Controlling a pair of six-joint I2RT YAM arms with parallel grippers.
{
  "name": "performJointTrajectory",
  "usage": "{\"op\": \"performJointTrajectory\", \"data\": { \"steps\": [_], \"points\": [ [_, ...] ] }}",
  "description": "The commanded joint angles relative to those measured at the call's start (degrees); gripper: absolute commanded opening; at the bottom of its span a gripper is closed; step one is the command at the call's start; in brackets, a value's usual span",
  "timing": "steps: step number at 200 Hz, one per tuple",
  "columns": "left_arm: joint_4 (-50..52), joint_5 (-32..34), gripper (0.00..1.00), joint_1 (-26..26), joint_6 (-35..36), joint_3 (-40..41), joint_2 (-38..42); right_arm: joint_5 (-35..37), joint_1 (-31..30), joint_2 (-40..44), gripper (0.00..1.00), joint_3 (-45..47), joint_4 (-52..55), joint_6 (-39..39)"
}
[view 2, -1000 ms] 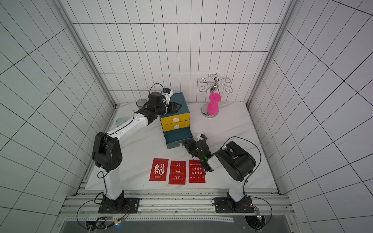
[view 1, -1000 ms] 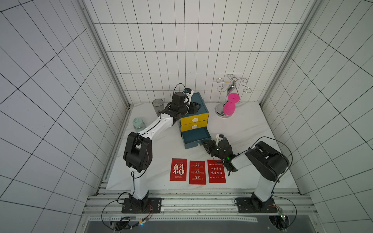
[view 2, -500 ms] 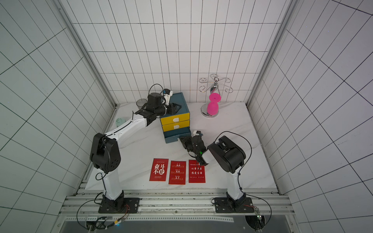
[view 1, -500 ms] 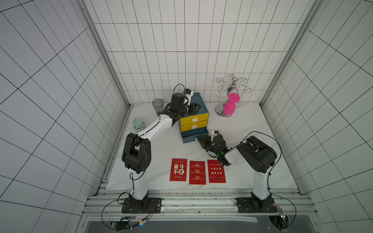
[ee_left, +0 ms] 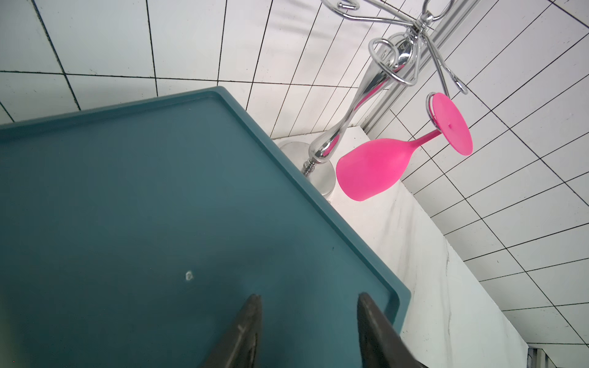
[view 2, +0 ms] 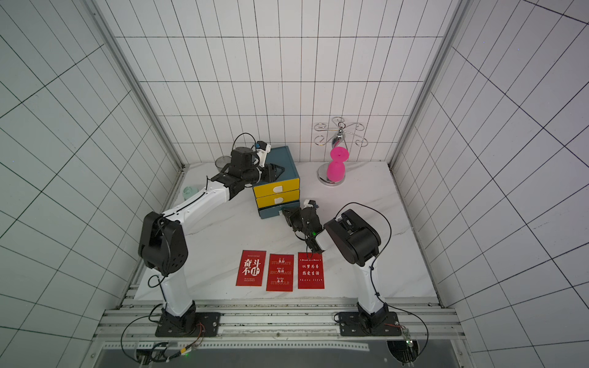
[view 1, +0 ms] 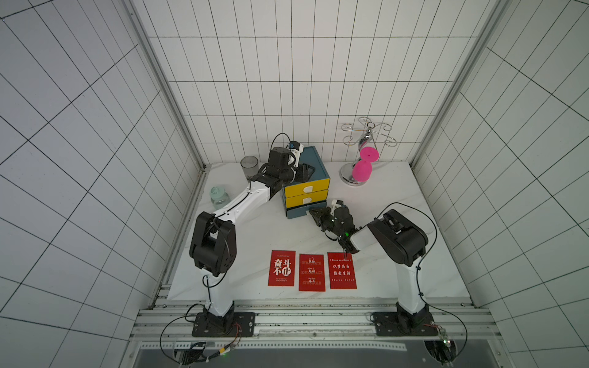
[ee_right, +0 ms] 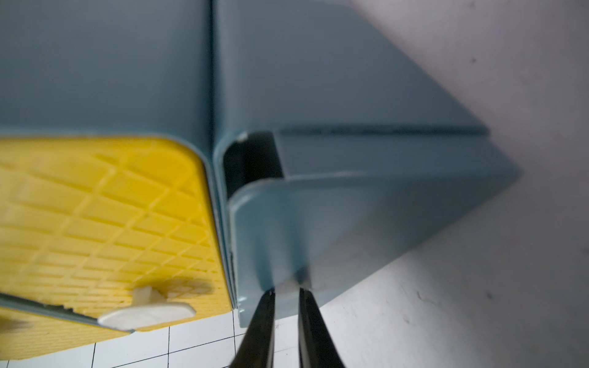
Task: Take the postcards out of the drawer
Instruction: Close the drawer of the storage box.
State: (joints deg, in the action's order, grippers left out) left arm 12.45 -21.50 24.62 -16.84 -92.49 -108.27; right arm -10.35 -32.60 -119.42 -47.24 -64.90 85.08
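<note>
postcards [view 1: 311, 271]: three in a row on table [view 1: 255, 235], near edge, already out | right claw [ee_right: 285, 291]: nearly shut, against front of bottom drawer [ee_right: 350, 223], slightly ajar, inside hidden | advice: push straight and level so it seats | yellow drawers [view 1: 318, 184]: shut, contents unseen | left claw [ee_left: 309, 298]: released, empty, over cabinet [ee_left: 159, 207] top, likely bracing

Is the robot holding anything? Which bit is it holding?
The right gripper seems to only press against the front of the bottom blue drawer. The left gripper is open over the cabinet top, holding nothing.
</note>
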Motion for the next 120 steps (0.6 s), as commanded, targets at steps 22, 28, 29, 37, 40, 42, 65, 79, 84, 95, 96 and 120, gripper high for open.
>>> {"op": "performJointTrajectory", "data": {
  "steps": [22, 28, 29, 37, 40, 42, 65, 79, 84, 95, 96, 120],
  "points": [
    [8.6, 0.8, 0.48, -0.6, 0.5, 2.6, -0.4, -0.8, 1.1, -2.3, 0.17, -3.8, -0.1, 2.8],
    [8.6, 0.8, 0.48, -0.6, 0.4, 2.6, -0.3, -0.8, 1.1, -2.5, 0.17, -4.0, -0.2, 2.9],
    [8.6, 0.8, 0.48, -0.6, 0.4, 2.6, -0.3, -0.8, 1.1, -2.7, 0.17, -4.0, -0.2, 2.9],
    [8.6, 0.7, 0.48, -0.6, 0.3, 2.5, -0.3, -0.9, 1.0, -2.8, 0.17, -4.3, -0.4, 3.0],
    [8.6, 0.7, 0.48, -0.6, 0.3, 2.5, -0.3, -1.0, 1.1, -2.9, 0.17, -4.4, -0.3, 3.1],
    [8.6, 0.7, 0.48, -0.6, 0.3, 2.5, -0.3, -1.0, 1.1, -3.0, 0.17, -4.5, -0.3, 3.2],
    [8.6, 0.6, 0.49, -0.6, 0.2, 2.5, -0.1, -1.1, 1.1, -3.2, 0.16, -5.1, -0.4, 3.2],
    [8.6, 0.7, 0.49, -0.6, 0.2, 2.5, 0.1, -1.3, 1.1, -3.0, 0.16, -5.0, -0.4, 2.8],
    [8.6, 0.7, 0.49, -0.6, 0.1, 2.6, 0.1, -1.5, 1.0, -2.8, 0.16, -4.7, -0.5, 2.5],
    [8.4, 0.4, 0.49, -0.6, -0.1, 2.4, 0.2, -1.5, 0.7, -1.4, 0.16, -3.6, -0.3, 1.2],
    [8.3, 0.3, 0.49, -0.6, 0.0, 2.5, 0.2, -1.5, 0.7, -1.3, 0.16, -3.4, -0.3, 1.0],
    [9.5, -0.1, 0.51, -0.9, 0.6, 0.2, 0.0, -1.6, 0.1, 3.8, 0.16, 0.5, 2.0, -2.2]
  ]
}}
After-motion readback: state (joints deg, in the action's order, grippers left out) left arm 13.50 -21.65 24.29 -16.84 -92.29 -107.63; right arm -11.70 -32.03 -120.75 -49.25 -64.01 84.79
